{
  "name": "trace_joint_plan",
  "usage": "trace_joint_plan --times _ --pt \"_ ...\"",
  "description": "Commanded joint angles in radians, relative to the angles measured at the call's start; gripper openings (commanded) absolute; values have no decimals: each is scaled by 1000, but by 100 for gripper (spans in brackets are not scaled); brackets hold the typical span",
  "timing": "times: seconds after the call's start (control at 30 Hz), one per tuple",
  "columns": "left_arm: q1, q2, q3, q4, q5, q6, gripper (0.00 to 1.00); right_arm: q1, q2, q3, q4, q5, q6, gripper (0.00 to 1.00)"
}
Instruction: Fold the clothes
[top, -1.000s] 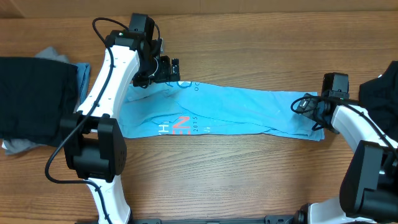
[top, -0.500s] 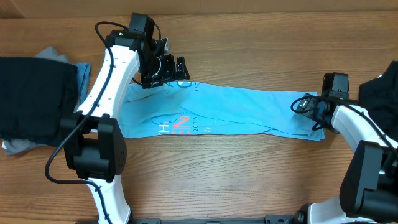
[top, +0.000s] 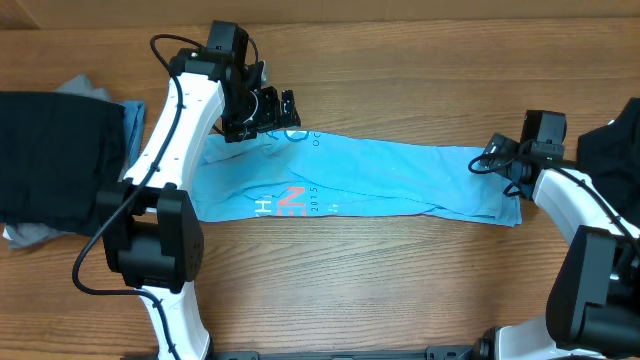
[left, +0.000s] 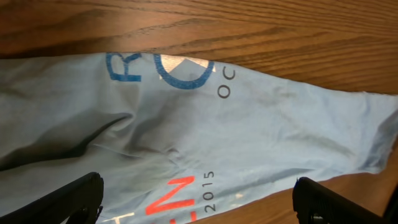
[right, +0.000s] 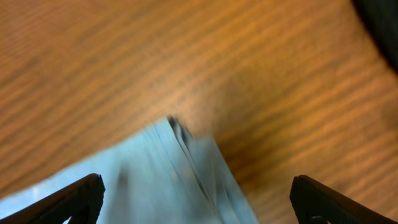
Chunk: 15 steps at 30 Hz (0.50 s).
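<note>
Overhead: a sky-blue T-shirt (top: 380, 180), folded into 1 long strip, lies across the middle of the wooden table (top: 400, 70). The left gripper (top: 287, 112) hovers at the strip's far left edge, and the right gripper (top: 490, 166) sits at its right end. Black clothes (top: 50, 150) are piled at the left, and another dark garment (top: 612, 140) lies at the right.

Left wrist: the 2 fingers (left: 68, 199) stand wide apart, holding nothing, above the lettered blue cotton.

Right wrist: both fingers (right: 68, 200) are spread wide and empty over a blurred corner of the shirt.
</note>
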<state>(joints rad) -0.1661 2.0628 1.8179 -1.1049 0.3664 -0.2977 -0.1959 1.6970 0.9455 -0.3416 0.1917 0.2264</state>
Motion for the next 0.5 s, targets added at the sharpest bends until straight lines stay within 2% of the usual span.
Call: trace_joint_plan --times 0.0,0.1,0.17,0.27,0.3,0.4,0.47 --pt "-1 10 8 -12 -68 -13 100 -3 -63 90 16 59 -104 100" --pt "-1 10 -4 -14 -110 -13 100 -7 -101 159 28 168 -104 100" --pt "-1 10 -14 -25 -156 50 100 -24 -107 193 30 242 -104 100" --pt "-10 10 -14 -56 -166 175 84 -41 -106 193 -2 241 -103 100" --pt "-15 10 -14 -71 -187 195 83 -41 -106 193 -20 241 -103 100" --pt "-26 10 -14 -125 -287 186 79 -41 -106 193 -31 212 -103 100" --pt "-32 10 -14 -176 -352 139 75 -41 -106 193 -31 208 -103 100"
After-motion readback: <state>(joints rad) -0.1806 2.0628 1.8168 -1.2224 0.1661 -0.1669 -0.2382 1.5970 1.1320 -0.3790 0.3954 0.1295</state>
